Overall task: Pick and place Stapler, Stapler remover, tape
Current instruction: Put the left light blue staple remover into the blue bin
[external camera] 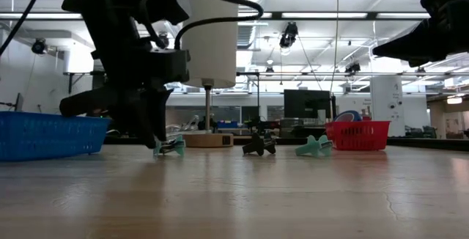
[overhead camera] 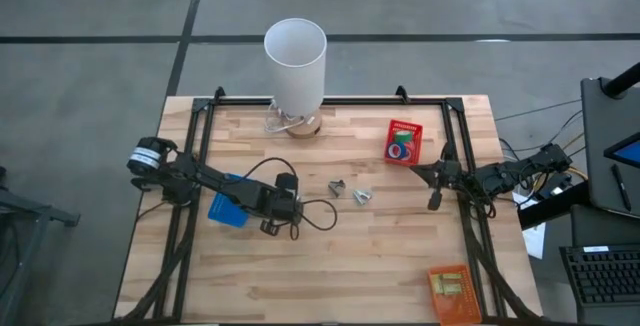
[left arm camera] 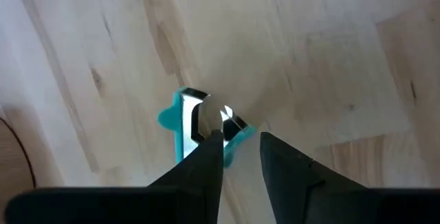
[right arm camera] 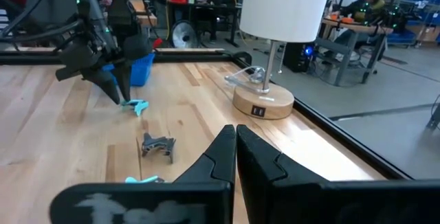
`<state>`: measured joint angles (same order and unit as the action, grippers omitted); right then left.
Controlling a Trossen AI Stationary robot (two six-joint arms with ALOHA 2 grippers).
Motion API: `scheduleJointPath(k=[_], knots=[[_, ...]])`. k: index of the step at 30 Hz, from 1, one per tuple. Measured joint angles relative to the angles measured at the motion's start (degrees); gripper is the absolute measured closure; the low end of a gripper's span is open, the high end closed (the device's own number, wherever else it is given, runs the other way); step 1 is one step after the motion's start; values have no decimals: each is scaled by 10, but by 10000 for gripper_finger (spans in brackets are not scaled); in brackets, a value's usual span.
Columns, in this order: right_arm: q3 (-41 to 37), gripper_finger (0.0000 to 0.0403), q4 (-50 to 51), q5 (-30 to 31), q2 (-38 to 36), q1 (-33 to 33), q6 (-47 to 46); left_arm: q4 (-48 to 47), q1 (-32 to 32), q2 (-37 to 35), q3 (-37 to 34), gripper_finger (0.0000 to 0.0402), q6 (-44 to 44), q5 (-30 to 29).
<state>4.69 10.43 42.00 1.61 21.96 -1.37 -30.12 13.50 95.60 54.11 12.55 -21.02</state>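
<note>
The left gripper stood low over the light wooden table, left of centre in the high view, its two dark fingers pointing down and parted by a narrow gap. A small teal plastic staple remover with a shiny metal claw lay on the boards at the fingertips, one finger overlapping its edge in the left wrist view; whether it was gripped I could not tell. The low view showed the same teal piece at the foot of the fingers.

Two more small removers, a dark grey one and a pale teal one, lay near the table's centre, apart from both grippers. The red plastic basket at upper right held the tape rolls. A blue plastic bin sat beside the left arm.

The right gripper hung at the right side with fingers pressed together, holding nothing.
</note>
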Motion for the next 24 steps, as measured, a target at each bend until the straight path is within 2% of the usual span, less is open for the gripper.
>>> scheduleJointPath(k=[8, 17, 24], knots=[[0, 394, 0, 0, 0, 0, 0, -3, -1, 3, 0, 337, 15, -28], [0, 394, 0, 0, 0, 0, 0, -4, -3, 3, 0, 394, 29, -30], [0, 394, 0, 0, 0, 0, -1, -30, -3, 3, 10, 396, 12, -29]])
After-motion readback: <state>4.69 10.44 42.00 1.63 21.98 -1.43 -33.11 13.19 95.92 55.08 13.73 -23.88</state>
